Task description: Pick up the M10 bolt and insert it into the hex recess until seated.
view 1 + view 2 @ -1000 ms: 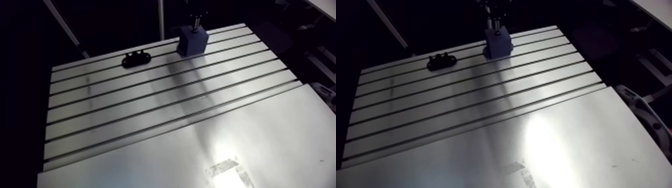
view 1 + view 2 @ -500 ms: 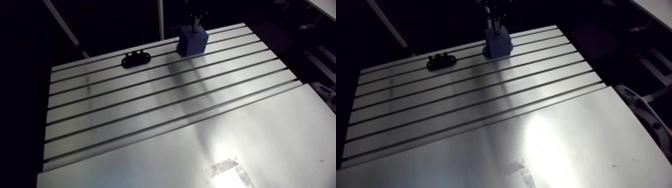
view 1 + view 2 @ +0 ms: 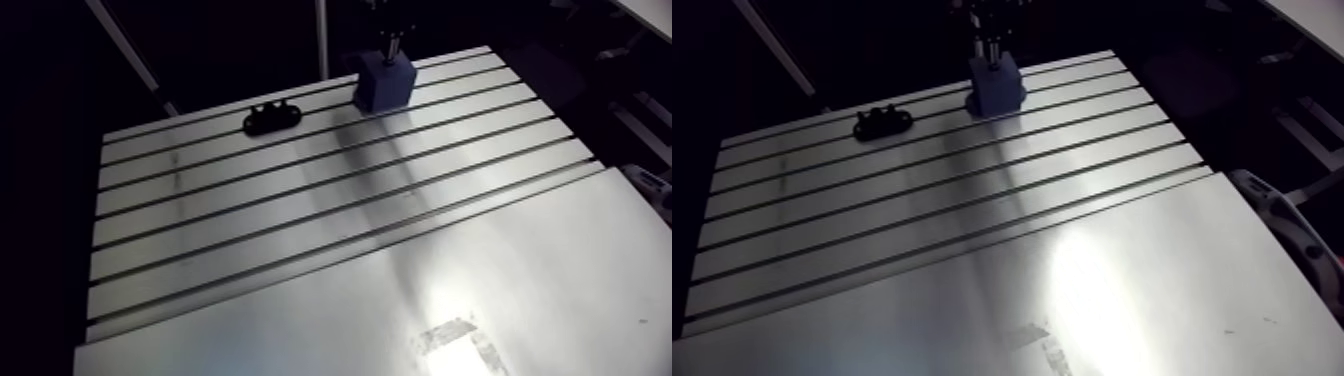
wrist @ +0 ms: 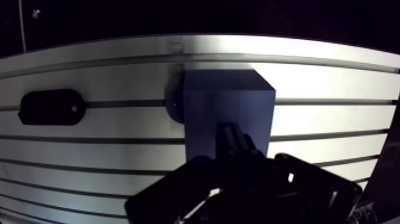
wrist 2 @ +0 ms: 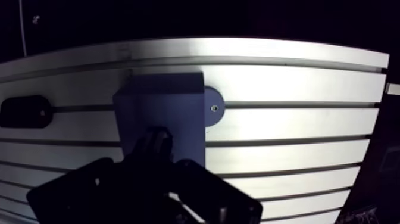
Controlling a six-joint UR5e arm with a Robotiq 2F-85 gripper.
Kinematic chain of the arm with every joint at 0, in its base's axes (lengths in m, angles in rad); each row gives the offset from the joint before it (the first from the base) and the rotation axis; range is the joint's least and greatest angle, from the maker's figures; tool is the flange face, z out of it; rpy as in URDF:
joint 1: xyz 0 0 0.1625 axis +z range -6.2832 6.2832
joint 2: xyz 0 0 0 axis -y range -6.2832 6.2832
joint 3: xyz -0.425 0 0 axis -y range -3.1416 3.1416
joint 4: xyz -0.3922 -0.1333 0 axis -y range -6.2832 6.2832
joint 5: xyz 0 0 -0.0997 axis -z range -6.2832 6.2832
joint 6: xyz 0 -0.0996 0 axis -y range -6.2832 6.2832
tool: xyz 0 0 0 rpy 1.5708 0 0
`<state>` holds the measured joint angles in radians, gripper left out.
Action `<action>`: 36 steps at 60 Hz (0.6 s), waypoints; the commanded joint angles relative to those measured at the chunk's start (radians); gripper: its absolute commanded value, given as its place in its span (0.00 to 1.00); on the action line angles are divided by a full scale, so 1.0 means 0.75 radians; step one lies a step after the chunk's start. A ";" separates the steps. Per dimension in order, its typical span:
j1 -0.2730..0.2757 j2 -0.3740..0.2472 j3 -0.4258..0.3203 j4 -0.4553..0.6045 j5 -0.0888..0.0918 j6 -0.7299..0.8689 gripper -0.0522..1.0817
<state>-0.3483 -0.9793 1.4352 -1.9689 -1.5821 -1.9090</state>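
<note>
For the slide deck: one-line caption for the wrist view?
Gripper poised over the blue block on the slotted table, black plate beside it.

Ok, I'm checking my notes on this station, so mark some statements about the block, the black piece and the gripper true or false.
1. The blue block stands on the slotted table. True.
2. The black fixture lies on top of the block. False: it lies on the table, apart from the block.
3. The gripper hangs right over the block. True.
4. The block stands at the table's near edge. False: it stands close to the far edge.
</note>
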 commanded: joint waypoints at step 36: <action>0.000 0.000 0.008 0.000 0.000 -0.012 1.00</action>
<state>-0.3483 -0.9793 1.4387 -1.9690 -1.5823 -1.9168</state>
